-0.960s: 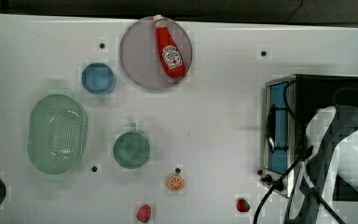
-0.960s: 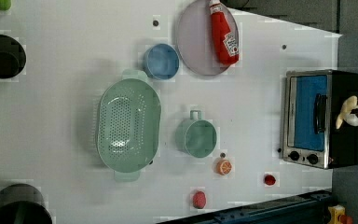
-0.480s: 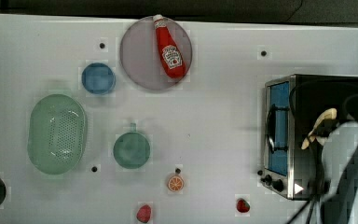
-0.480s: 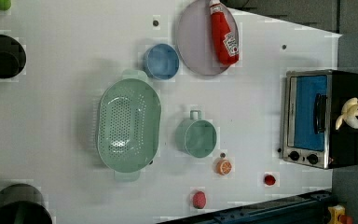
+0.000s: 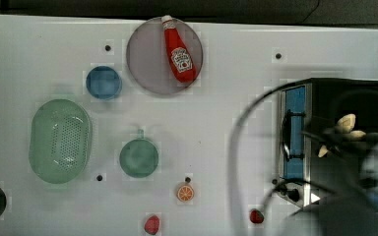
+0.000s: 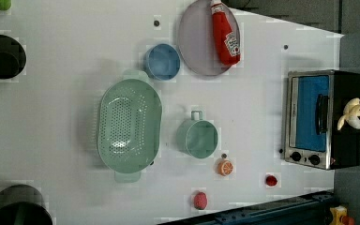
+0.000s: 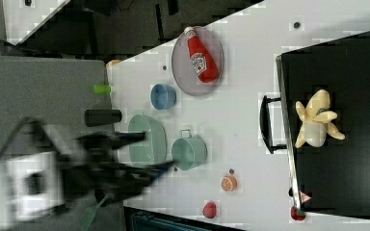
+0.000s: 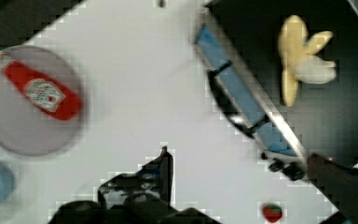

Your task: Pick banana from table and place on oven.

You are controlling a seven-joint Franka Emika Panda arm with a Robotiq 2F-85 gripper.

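Our hand point(image 8: 242, 186) stood apart, gripping nothing; the banana point(image 6: 352, 114) lay on the oven point(image 6: 347, 145), at the surface's point(image 6: 262, 93) three o'clock in the left view.

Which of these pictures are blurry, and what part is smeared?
Top view: the arm smears across the top view's lower right, partly hiding the oven. Right view: the arm is a streaked blur at the right view's lower left, while the banana is sharp. Left view: crisp throughout. Wrist view: soft all over, the ketchup bottle fuzzy.
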